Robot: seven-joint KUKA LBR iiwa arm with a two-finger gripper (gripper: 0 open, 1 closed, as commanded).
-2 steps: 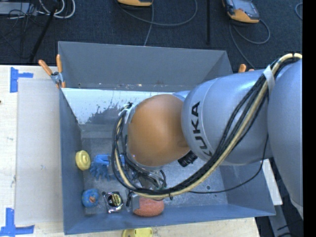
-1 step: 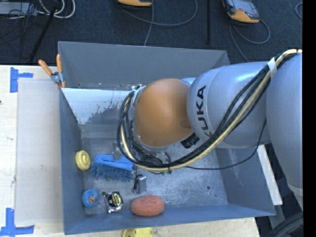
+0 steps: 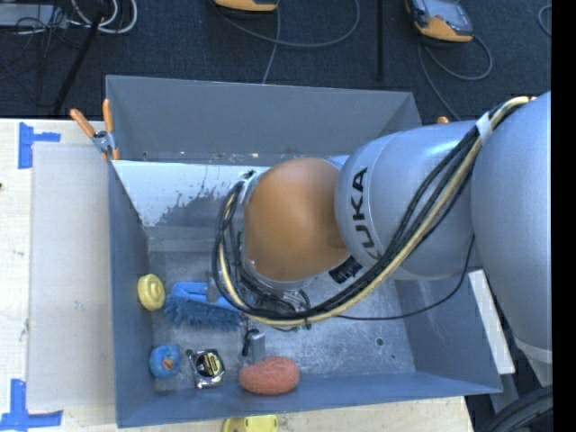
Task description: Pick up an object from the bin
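Note:
My gripper [image 3: 251, 344] pokes out from under the arm's orange cover, low over the bin's front left floor. Just in front of it lies a reddish-brown oval lump [image 3: 268, 375]. To its left sits a small tape measure [image 3: 207, 367] with a black and yellow case. A blue brush [image 3: 202, 306] with bristles lies to the gripper's upper left, partly under the cover. Nothing shows held in the gripper.
A yellow round thing [image 3: 151, 291] rests by the left wall. A blue round piece with an orange centre [image 3: 165, 361] lies in the front left corner. The arm and its cables hide the bin's middle and right side.

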